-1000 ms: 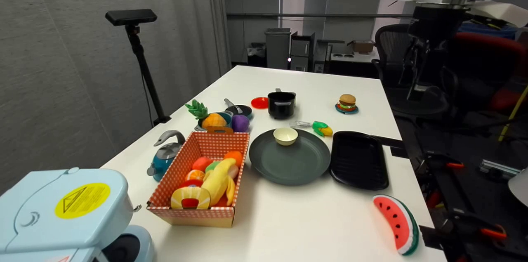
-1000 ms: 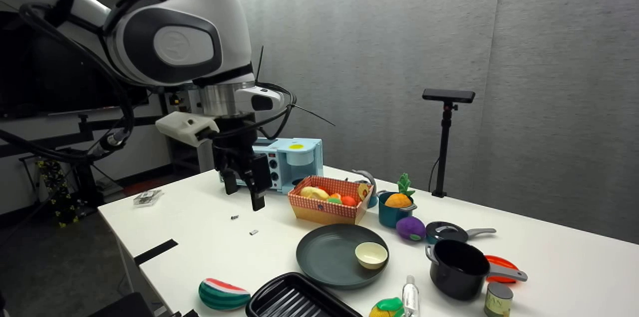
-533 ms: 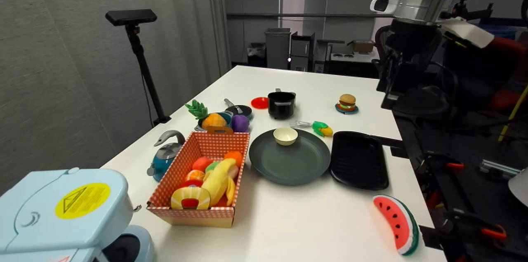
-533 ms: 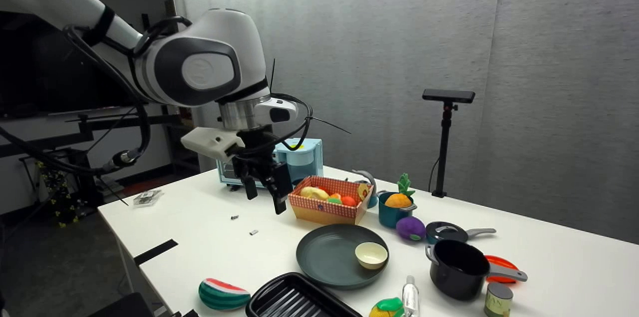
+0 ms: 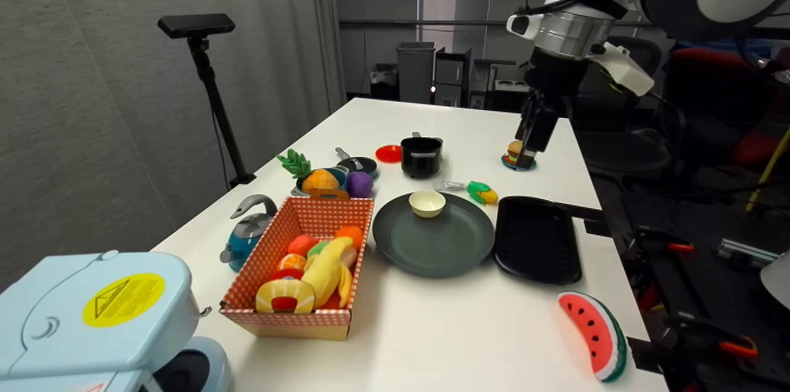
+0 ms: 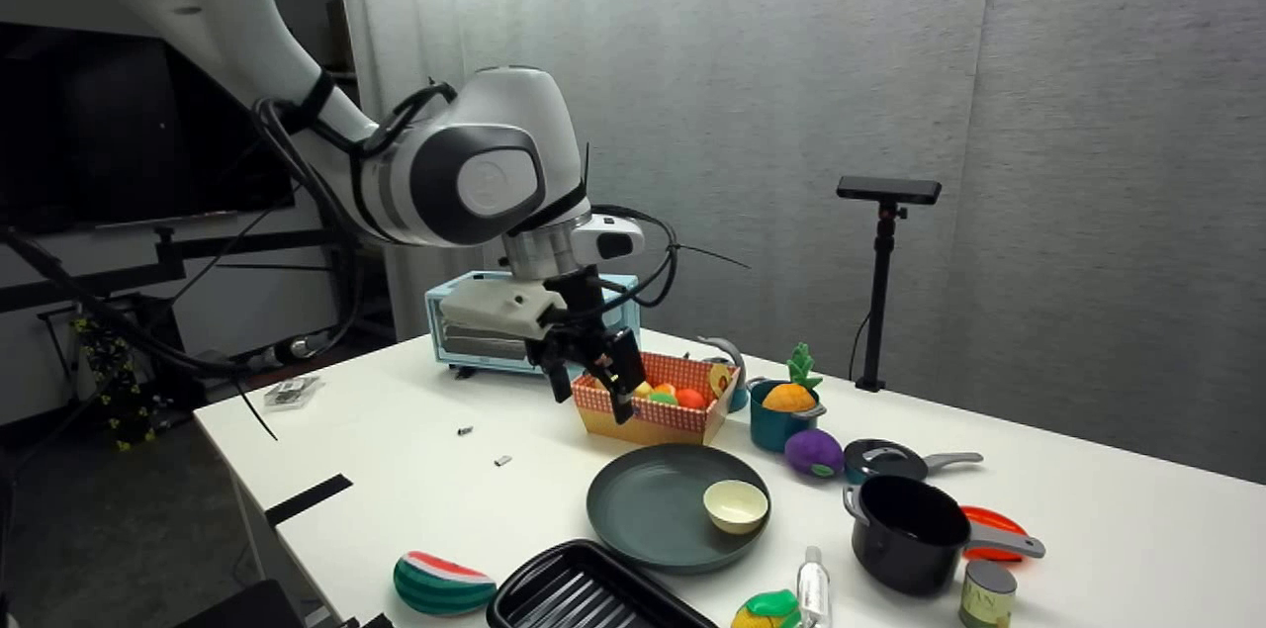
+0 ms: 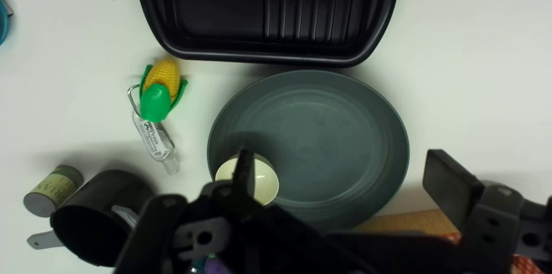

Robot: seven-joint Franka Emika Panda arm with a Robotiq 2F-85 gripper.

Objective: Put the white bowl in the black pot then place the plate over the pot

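Gripper (image 7: 345, 170) hovering with jaws apart, white bowl (image 7: 266, 181) waiting to be picked up

Nearest in the wrist view, two fingertips (image 7: 450, 187) are standing wide apart across the lower half of the frame, and nothing is being held between them. The fingertip left of centre is hiding part of the bowl, but both exterior views are showing the gripper hanging in the air, touching nothing.

Lower down, the dark plate (image 7: 327, 136) is filling the middle of the wrist view, and the bowl is resting inside it, mouth up, near the rim at the plate's lower left. Farthest of the task's things, the black pot (image 7: 108, 194) is standing at the lower left of the frame with no cover on it, and a small clear bottle (image 7: 166, 153) is lying roughly between pot and plate.

Judging by this layout, the first step is in hand and only at its approach stage; the bowl is not yet sitting in the pot, and the plate is waiting its turn. The next move is probably calling for a shift toward the left of the wrist view, bringing the jaws around the bowl or across its rim, then a careful descent, as the tips are risking a knock against the plate.
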